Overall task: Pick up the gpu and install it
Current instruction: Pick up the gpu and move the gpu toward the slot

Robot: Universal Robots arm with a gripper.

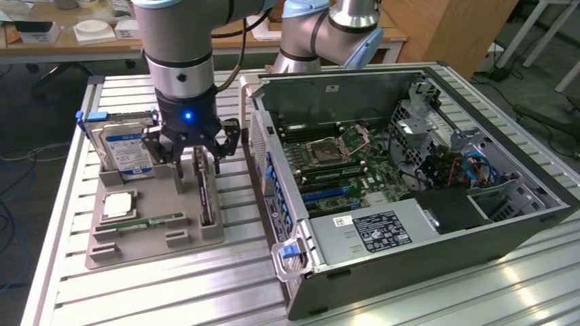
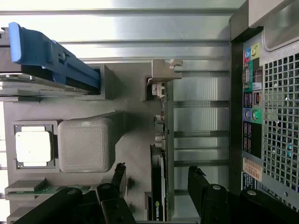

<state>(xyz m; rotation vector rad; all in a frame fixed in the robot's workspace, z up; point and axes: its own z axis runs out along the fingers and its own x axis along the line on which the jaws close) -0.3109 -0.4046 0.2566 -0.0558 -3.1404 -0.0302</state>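
Tool: my tool [image 1: 197, 168] is spread wide and holds nothing. It hangs low over the grey tray [image 1: 154, 246].
Fingers: in the wrist view my fingers [image 2: 200, 186] stand one on each side of the gpu [image 2: 159, 163], with a gap on both sides (no contact that I can see).
Gpu: it stands on its long edge in the tray's slot, on the side nearest the case [image 1: 417, 244]. In the exterior view it shows as a thin dark strip [image 1: 206, 200] running out from under my tool.
Tray: it lies on the slatted metal table [image 1: 136, 292], at the exterior view's left, just beside the case.
Hard drive: it stands upright at the tray's far end [image 1: 127, 153], blue-white label facing out.
CPU: it lies flat in a square pocket [image 1: 118, 204], also seen from the wrist [image 2: 32, 147].
RAM stick: a green stick lying just beside the CPU [image 1: 145, 223].
Case: it lies on its side with the panel off, at the exterior view's right; the motherboard [image 1: 344, 156] is exposed inside.
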